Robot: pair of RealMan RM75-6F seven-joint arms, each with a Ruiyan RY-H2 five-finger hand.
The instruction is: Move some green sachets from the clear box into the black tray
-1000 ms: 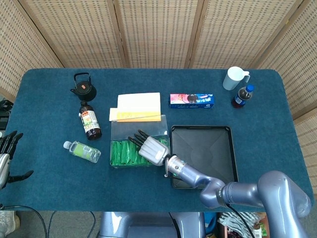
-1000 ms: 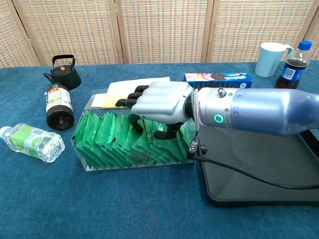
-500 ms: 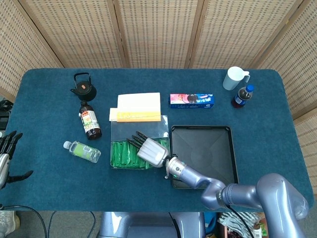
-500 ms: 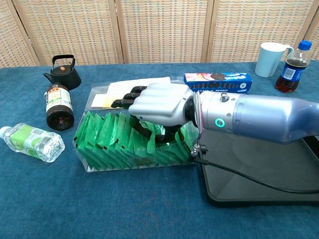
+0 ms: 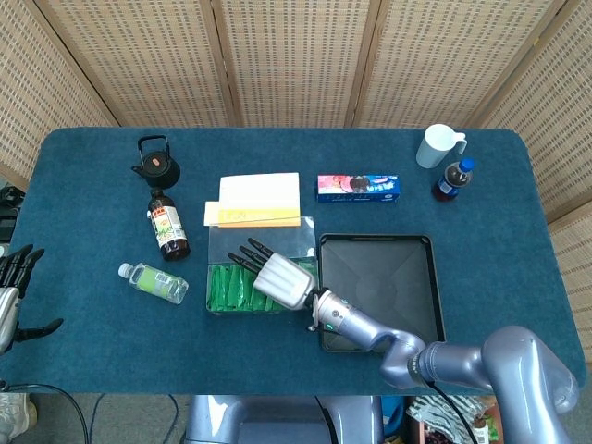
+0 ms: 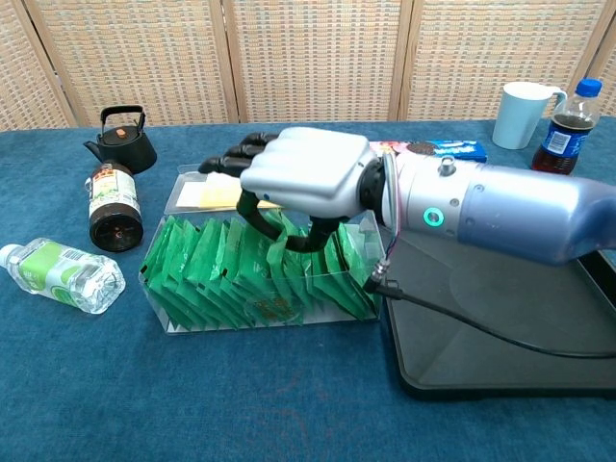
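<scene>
The clear box (image 5: 218,242) holds a row of green sachets (image 5: 231,288) standing on edge, also seen in the chest view (image 6: 207,269). Just to its right lies the black tray (image 5: 388,277), with nothing in it (image 6: 500,327). My right hand (image 6: 294,178) hovers over the right half of the box, palm down. Its thumb and a finger pinch the top of one green sachet (image 6: 279,248), which stands higher than its neighbours. In the head view the same right hand (image 5: 277,276) covers part of the row. My left hand (image 5: 11,289) hovers at the table's far left edge, fingers apart, holding nothing.
A black teapot (image 5: 154,160), a dark sauce bottle (image 5: 167,225) and a lying water bottle (image 5: 154,283) are left of the box. Yellow and white packs (image 5: 259,199) lie behind it. A biscuit box (image 5: 358,187), white cup (image 5: 437,145) and cola bottle (image 5: 452,178) stand at the back right.
My right hand has risen a little and shifted slightly left, drawing one sachet up with it. The left hand has not moved.
</scene>
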